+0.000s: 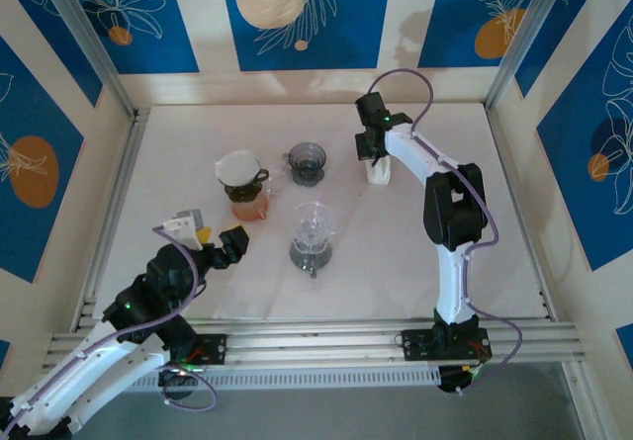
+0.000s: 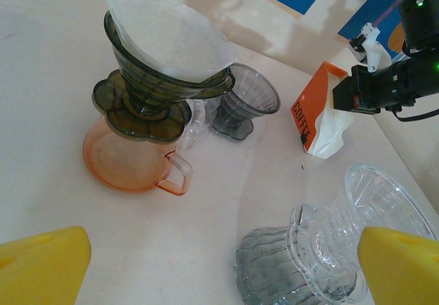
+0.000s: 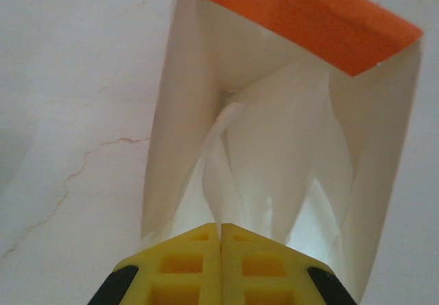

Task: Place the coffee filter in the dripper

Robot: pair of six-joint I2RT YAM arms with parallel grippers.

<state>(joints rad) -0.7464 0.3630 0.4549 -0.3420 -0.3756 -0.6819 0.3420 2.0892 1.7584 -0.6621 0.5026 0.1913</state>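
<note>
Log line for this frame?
left pincer: open | right pincer: shut on filter inside filter pack | clear dripper: empty

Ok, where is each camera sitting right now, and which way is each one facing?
Top external: above and behind the bases, looking down on the table; left arm and right arm both show.
Left wrist: low over the table, facing the filter-lined dripper; own yellow fingertips at the bottom corners.
Right wrist: pointing into the filter pack; own jaws closed on a paper filter.
Shared: left wrist also sees that pack.

The orange-and-white filter pack [image 2: 317,106] apparently reads "COFFEE".
</note>
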